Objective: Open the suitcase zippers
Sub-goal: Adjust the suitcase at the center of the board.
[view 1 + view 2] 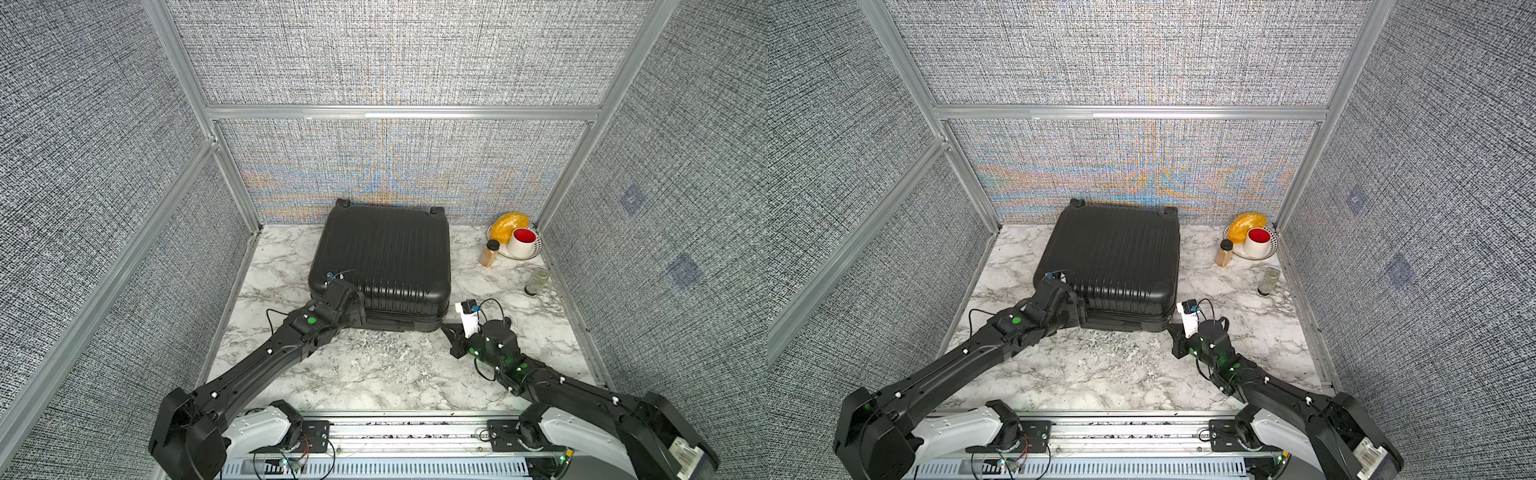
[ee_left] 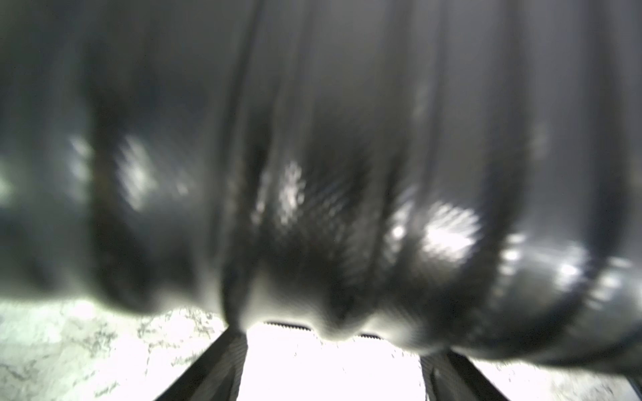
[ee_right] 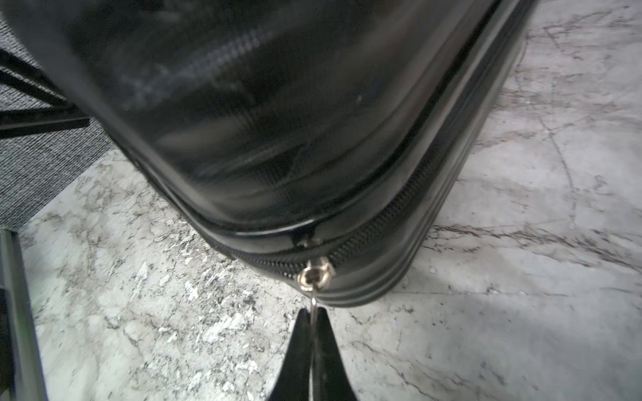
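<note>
Suitcase (image 1: 382, 257) zipper pull (image 3: 314, 275) pinched by right hand (image 3: 314, 312).

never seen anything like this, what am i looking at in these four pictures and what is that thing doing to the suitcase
These are two black robot arms fixed at the front of a marble table, each ending in a two-finger gripper. Two pictures look down from overhead and are almost identical. The other two come from cameras on the arms' wrists, so they are close up. A black suitcase lies flat on the table. The right gripper is shut on the metal zipper pull at a near corner. The left gripper is open, close against the other near corner; its view is blurred. In the far corner sit a plate with a white cup and something yellow, a spice jar and a glass jar.
</note>
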Available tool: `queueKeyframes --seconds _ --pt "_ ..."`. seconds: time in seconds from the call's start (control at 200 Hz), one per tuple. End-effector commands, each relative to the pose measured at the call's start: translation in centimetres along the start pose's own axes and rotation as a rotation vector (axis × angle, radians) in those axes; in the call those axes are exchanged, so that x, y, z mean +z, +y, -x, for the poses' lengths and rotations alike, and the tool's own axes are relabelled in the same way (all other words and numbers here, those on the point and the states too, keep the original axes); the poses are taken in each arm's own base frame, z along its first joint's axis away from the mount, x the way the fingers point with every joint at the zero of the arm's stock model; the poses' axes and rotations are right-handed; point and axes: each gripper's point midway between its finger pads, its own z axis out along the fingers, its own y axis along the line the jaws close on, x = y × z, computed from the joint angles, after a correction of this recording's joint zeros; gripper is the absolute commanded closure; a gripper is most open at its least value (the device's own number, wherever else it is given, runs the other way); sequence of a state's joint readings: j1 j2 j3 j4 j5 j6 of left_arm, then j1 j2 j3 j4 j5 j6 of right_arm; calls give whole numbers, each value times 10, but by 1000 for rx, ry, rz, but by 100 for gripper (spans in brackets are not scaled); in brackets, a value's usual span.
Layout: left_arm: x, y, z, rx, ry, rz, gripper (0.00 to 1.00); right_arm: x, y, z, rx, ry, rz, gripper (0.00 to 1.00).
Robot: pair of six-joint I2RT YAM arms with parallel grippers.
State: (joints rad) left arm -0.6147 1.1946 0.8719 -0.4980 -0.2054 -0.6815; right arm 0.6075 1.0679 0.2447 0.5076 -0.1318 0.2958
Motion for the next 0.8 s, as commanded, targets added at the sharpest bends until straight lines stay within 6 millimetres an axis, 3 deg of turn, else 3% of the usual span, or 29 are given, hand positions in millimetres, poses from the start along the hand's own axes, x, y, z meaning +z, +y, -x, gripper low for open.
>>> queueKeyframes --seconds 0.0,0.13,0.255,0.375,0.56,0.796 --pt "10 -8 34 -50 -60 -53 21 6 16 16 -45 -41 83 100" --pt "20 3 56 -165 -77 -96 21 19 27 20 -56 -27 148 100" --pt "20 17 61 -264 -84 -125 21 31 34 23 -58 -16 185 100" --pt "8 14 41 -288 -36 -182 21 39 38 24 -60 -5 199 100" --pt "10 12 -2 -553 -71 -341 31 43 44 22 -53 -2 218 100" --pt "26 -4 -3 -633 -36 -414 35 44 53 23 -60 -5 234 100"
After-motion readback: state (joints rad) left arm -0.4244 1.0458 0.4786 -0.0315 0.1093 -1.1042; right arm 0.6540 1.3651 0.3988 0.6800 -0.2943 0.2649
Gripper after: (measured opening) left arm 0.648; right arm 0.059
